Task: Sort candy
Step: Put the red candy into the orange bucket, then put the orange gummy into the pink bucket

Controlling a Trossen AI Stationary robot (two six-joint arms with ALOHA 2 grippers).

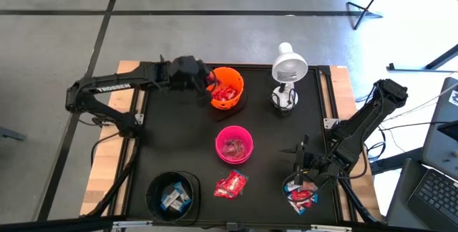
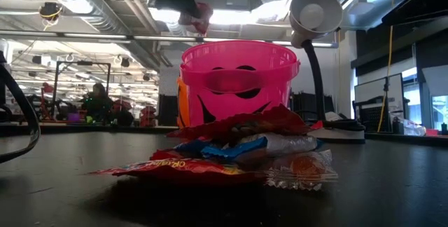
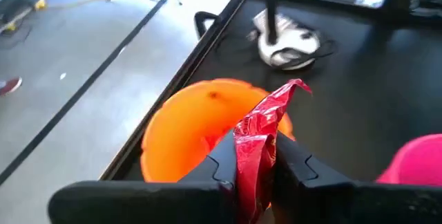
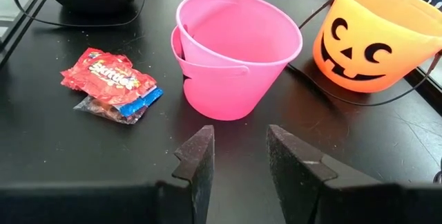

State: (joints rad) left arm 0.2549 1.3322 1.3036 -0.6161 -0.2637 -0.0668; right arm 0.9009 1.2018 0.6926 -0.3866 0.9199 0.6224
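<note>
Risk, as we judge it: our left claw (image 3: 250, 172), pinching a red candy (image 3: 262, 131) above the orange bowl (image 1: 227, 89), may let it snag; our right claw (image 4: 238, 158) waits spread, near-right.

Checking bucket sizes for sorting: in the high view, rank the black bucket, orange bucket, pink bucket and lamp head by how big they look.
1. Black bucket, largest.
2. Orange bucket and pink bucket: look alike, too close to rank.
3. Lamp head, smallest, though it stands higher, nearer the camera.
</note>
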